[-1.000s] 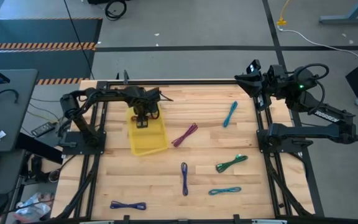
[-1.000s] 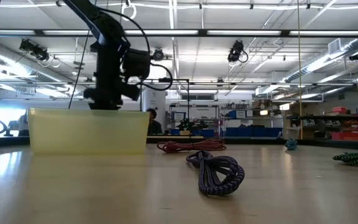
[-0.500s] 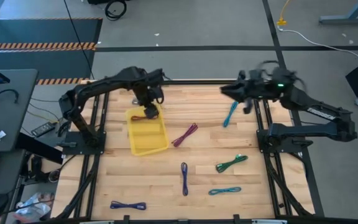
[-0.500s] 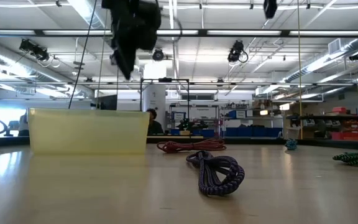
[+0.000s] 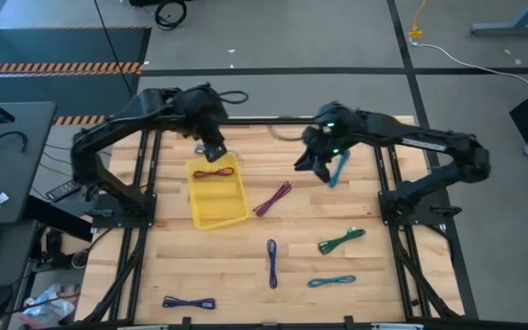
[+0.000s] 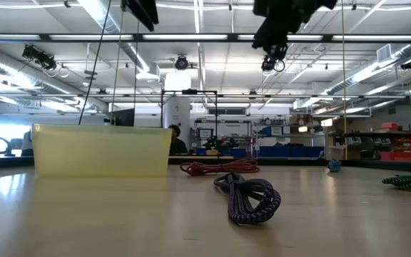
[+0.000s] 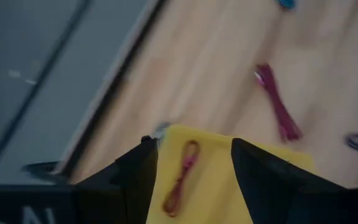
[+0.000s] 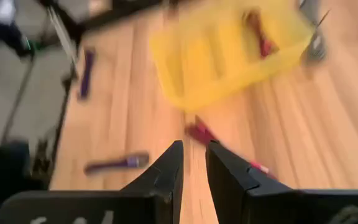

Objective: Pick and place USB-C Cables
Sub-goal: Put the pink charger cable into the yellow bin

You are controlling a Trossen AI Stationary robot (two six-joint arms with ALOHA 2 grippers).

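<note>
Lettering on right hand (image 8: 193,163) unreadable (blurred white marks).

Apart from a letter N in the left wrist view, no text, label, brand or number could be read anywhere in these views. Pale marks showed along the dark edge in both wrist views, but apart from that N they were too cut off and blurred to make out as letters. The orange and black striped band (image 5: 58,66) on the floor beyond the surface was only a hazard pattern and carried no words.
</note>
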